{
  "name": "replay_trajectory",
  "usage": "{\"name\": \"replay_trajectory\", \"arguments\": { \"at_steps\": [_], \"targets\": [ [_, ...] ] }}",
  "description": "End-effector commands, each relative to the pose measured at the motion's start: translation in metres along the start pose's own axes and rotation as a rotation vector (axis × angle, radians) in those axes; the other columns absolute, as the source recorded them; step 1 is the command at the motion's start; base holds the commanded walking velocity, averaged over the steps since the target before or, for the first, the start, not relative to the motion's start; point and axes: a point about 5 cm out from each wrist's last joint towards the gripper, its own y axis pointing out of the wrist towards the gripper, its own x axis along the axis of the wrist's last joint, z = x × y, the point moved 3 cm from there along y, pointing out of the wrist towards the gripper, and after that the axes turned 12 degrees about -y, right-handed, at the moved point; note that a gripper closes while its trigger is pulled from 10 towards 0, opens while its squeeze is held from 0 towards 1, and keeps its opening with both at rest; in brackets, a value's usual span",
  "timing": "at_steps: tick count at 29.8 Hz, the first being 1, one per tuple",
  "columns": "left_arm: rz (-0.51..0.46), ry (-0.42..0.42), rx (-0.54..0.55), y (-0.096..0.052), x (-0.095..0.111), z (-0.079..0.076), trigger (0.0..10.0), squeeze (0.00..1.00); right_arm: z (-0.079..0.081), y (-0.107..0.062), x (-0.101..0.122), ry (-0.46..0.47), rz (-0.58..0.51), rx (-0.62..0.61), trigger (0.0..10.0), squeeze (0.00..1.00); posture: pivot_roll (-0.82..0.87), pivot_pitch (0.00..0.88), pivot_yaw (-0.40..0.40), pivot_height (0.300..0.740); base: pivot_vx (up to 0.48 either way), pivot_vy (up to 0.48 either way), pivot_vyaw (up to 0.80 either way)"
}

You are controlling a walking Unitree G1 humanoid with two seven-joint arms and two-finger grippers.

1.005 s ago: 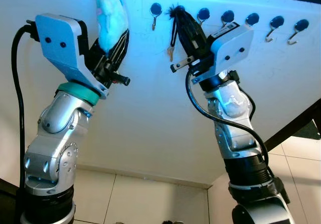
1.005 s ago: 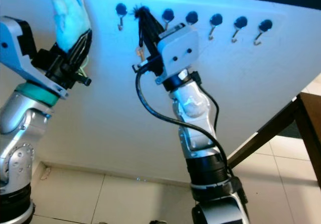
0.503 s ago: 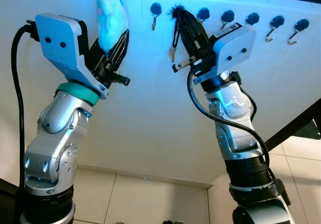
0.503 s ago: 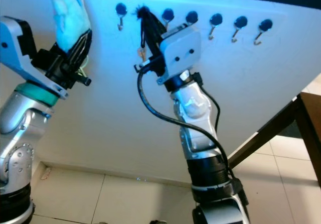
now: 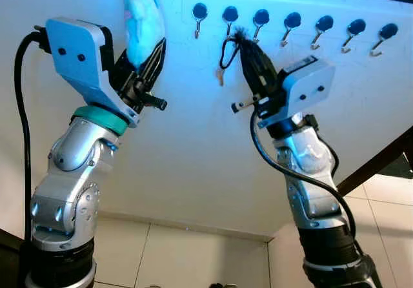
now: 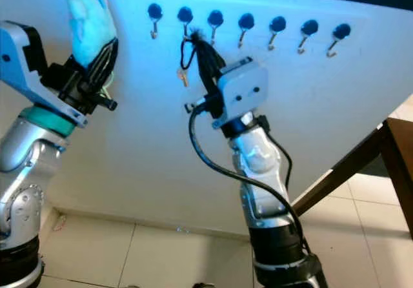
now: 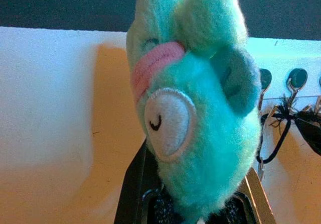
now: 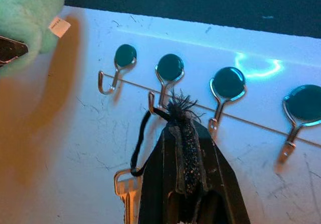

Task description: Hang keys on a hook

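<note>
A white wall [image 5: 193, 139] spans the scene, with a row of seven dark-capped metal hooks [image 5: 293, 23] near its top and pale floor tiles [image 5: 174, 256] below. The left arm [image 5: 71, 191] is raised beside the wall, and its left gripper [image 5: 150, 59] has its fingers [image 5: 157, 54] closed around a fluffy turquoise plush toy [image 7: 195, 98] with a pink band and a white round patch, held up to the left of the hook row. The right arm [image 5: 310, 185] reaches up under the hooks, and the right gripper [image 8: 185, 121] sits just below the second hook [image 8: 169, 69], its fingers [image 8: 170, 179] pressed narrow on a frayed black strap end [image 8: 181, 108]. From that strap a black cord loop [image 8: 140, 141] runs up to the second hook; whether it already rests over the hook's bend is hard to judge at this angle. The keys [image 8: 124, 186] dangle at the bottom of the loop, against the wall just beside the right gripper.
</note>
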Motion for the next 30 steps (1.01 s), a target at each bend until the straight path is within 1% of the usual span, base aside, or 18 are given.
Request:
{"name": "replay_trajectory", "arguments": {
  "at_steps": [1,6,14,15,19,24,30],
  "targets": [
    [0.001,-0.001,-0.018,0.001,0.000,-0.002,10.0,0.00,-0.004,-0.003,0.000,-0.011,0.007,-0.017,10.0,0.00,0.07,0.018,0.071,0.740,0.000,0.000,0.00],
    [0.002,-0.002,-0.021,0.002,-0.001,-0.003,10.0,0.00,-0.005,-0.008,-0.006,-0.025,0.042,-0.013,10.0,0.00,0.07,0.020,0.073,0.740,0.000,0.000,0.00],
    [0.004,0.003,-0.012,0.000,-0.001,-0.002,10.0,0.00,-0.007,-0.006,-0.013,-0.048,0.075,-0.027,10.0,0.00,0.07,0.021,0.072,0.740,0.000,0.000,0.00],
    [0.006,0.003,-0.009,-0.001,-0.002,-0.002,10.0,0.00,-0.007,-0.002,-0.014,-0.052,0.081,-0.032,10.0,0.00,0.08,0.027,0.071,0.740,0.000,0.000,0.00],
    [0.008,0.003,-0.008,-0.001,-0.002,-0.002,10.0,0.00,-0.007,0.001,-0.015,-0.054,0.084,-0.031,10.0,0.00,0.08,0.027,0.071,0.740,0.000,0.000,0.00],
    [0.006,0.005,-0.003,-0.001,-0.001,-0.001,10.0,0.00,-0.002,0.000,-0.022,-0.073,0.121,-0.008,10.0,0.00,0.09,0.031,0.068,0.740,0.000,0.000,0.00],
    [0.009,0.004,-0.002,-0.001,-0.002,-0.002,10.0,0.00,0.001,0.001,-0.022,-0.057,0.113,-0.002,10.0,0.00,0.09,0.033,0.070,0.740,0.000,0.000,0.00]
  ]
}}
